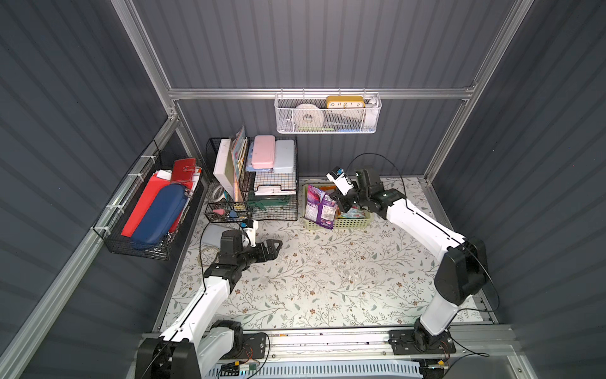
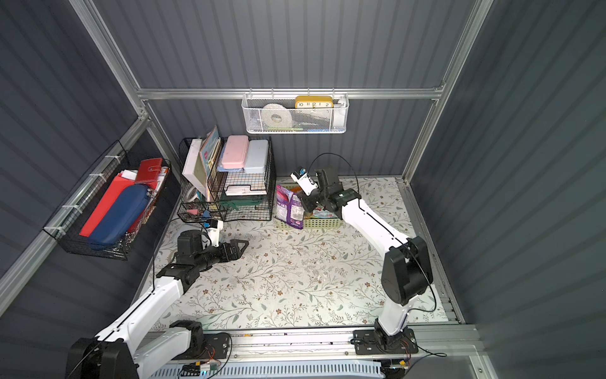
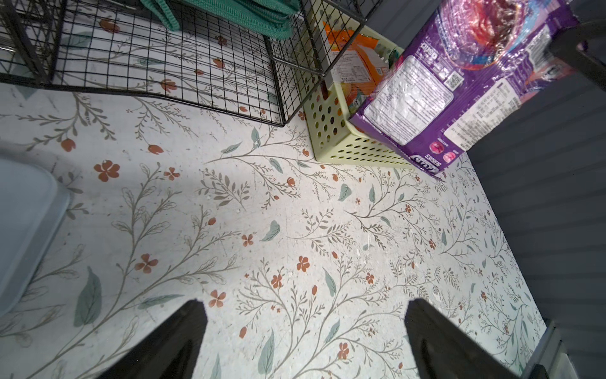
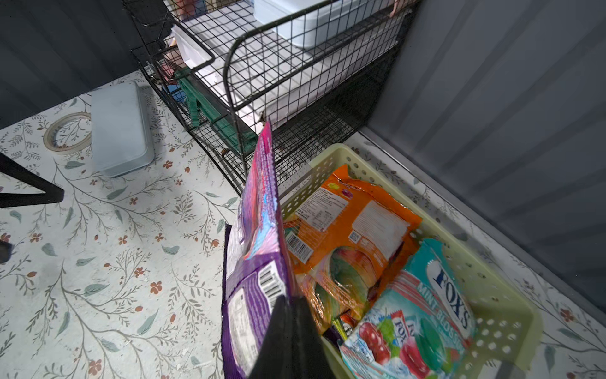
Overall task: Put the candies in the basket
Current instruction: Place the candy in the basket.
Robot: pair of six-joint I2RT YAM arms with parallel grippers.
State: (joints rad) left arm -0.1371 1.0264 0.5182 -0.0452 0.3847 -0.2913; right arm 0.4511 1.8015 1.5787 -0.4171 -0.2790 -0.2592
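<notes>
The right gripper point(image 4: 290, 303) has its jaws pinched tight on the edge of a purple candy bag point(image 4: 262, 210), which stands upright on its edge at the corner of the pale yellow-green basket point(image 4: 492, 295) nearest the black wire organizer point(image 1: 275, 197). The lower end of the bag sits over the basket rim and part of it hangs outside the front wall, as both top views show.

Inside the basket, right beside the gripper, lie orange candy bags point(image 4: 347, 223) stacked label side up. The teal FOX'S bag point(image 4: 436, 295) rests tilted on them against the front wall. The basket stands on the floral tabletop point(image 1: 328, 279), just beside the wire organizer and close to the back wall.

The left gripper point(image 1: 275, 246) has its jaws spread wide with nothing between them. It hovers low over the bare tabletop in front of the organizer, well apart from the basket and every candy bag; the left wrist view shows the basket and purple bag far off beyond its fingertips point(image 3: 183, 328)
</notes>
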